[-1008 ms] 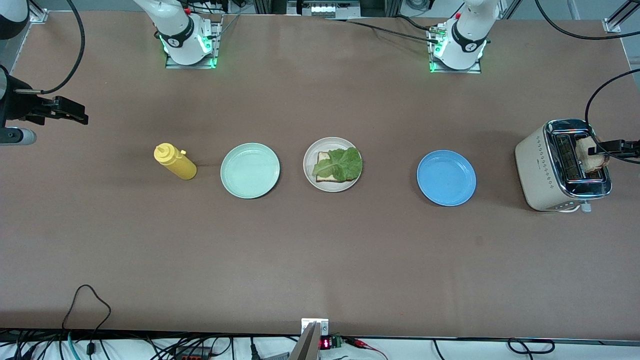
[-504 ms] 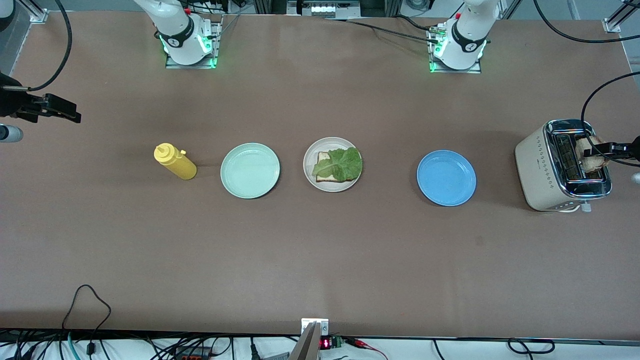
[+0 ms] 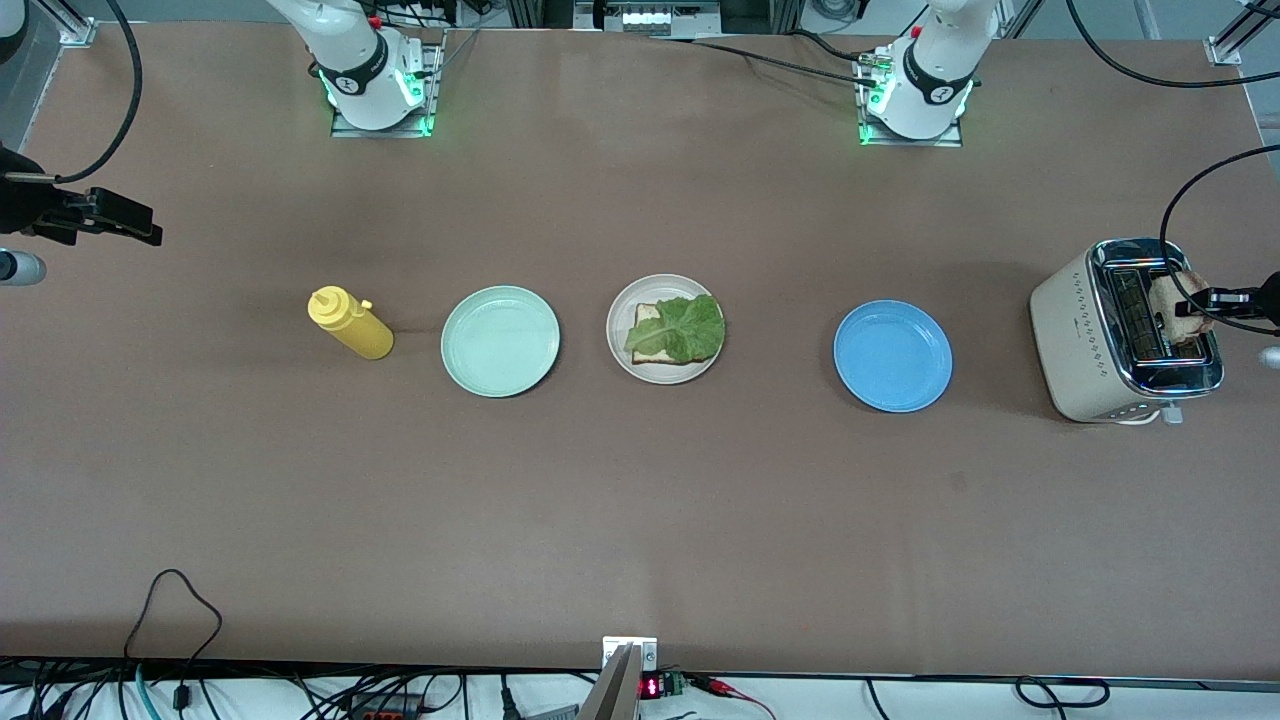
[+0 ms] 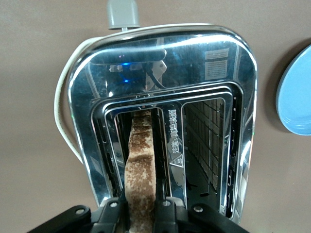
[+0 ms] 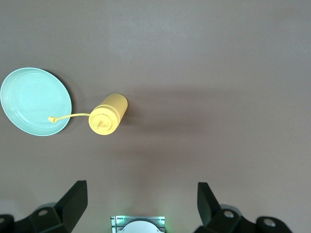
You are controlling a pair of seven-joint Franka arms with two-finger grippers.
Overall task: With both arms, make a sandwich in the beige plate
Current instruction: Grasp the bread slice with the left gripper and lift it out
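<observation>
- My left gripper [image 4: 142, 213] is over the toaster [image 3: 1125, 330] at the left arm's end of the table, jaws pressed on both faces of the toast [image 4: 141, 165] standing in one slot; the other slot is empty.
- My right gripper [image 5: 141, 199] waits with jaws wide apart, high over the table near the yellow bottle [image 5: 108, 114] and the green plate [image 5: 34, 101].
- The beige plate [image 3: 620, 350] sits between the green plate and the blue plate [image 3: 892, 355], holding one slice [image 3: 650, 345] under lettuce [image 3: 682, 328].
- Step in hand, I judge: fetching the top slice. Next calls for a straight lift clear of the slot, then a carry to the lettuce.
- The toaster top bears small warning print, unreadable to me.
</observation>
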